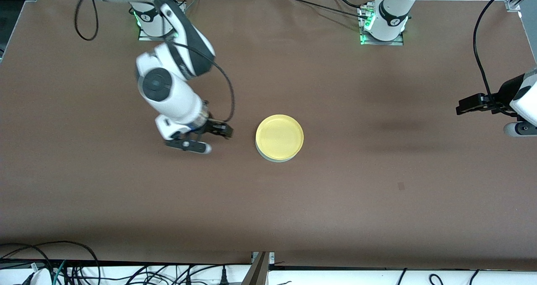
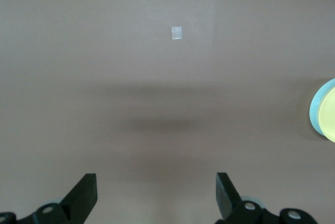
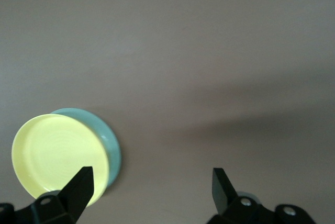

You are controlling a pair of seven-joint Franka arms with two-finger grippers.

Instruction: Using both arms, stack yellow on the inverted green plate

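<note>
The yellow plate (image 1: 279, 136) lies on top of the green plate (image 1: 275, 159) at the middle of the table; only a thin pale edge of the green one shows under it. My right gripper (image 1: 214, 139) is open and empty, high above the table beside the stack, toward the right arm's end of the table. In the right wrist view the yellow plate (image 3: 55, 156) covers most of the green plate (image 3: 111, 143), off to one side of the right gripper (image 3: 151, 179). My left gripper (image 1: 463, 106) waits open at the left arm's end of the table. Under the left gripper (image 2: 156, 182) is bare table, with the stack (image 2: 327, 111) at the view's edge.
A brown cover (image 1: 335, 201) spans the whole table. A small pale tape mark (image 1: 401, 186) lies on it, nearer to the front camera than the left gripper, and also shows as a mark (image 2: 177, 33) in the left wrist view. Cables (image 1: 126, 272) run along the table's front edge.
</note>
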